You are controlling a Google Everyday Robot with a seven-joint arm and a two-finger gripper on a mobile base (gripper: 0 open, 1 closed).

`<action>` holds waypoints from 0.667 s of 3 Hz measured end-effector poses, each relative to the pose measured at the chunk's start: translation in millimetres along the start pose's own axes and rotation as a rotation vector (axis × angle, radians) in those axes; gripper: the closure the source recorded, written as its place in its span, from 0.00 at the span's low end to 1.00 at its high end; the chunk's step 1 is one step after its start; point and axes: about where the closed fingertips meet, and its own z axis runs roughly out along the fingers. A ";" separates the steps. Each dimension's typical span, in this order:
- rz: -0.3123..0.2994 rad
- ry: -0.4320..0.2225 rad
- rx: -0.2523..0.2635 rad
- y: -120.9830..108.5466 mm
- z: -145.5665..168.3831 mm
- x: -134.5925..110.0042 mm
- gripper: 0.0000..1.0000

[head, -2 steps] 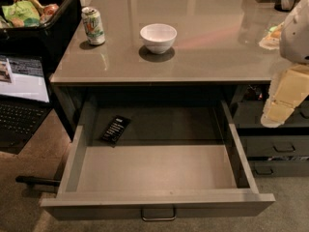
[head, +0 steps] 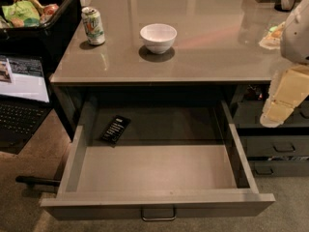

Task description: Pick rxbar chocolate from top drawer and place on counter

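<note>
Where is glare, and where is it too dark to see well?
Camera view: the counter shows soft glare toward its far side; the back of the top drawer lies in deep shadow, though the rxbar chocolate is visible there at left; the gripper, at the right edge, is brightly lit.

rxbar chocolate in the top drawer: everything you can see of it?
The rxbar chocolate is a thin, flat black wrapped bar with white lettering, unreadable here. It lies flat and askew on the floor of the open top drawer, back left, close to the left wall but apart from it; nothing else touches it. The gripper hangs at far right, outside the drawer, by the counter front edge.
</note>
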 end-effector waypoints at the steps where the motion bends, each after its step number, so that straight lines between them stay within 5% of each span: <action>1: 0.037 -0.042 -0.013 9.4 24.5 -1.4 0.00; 2: 0.102 -0.134 -0.075 33.9 92.6 -7.9 0.00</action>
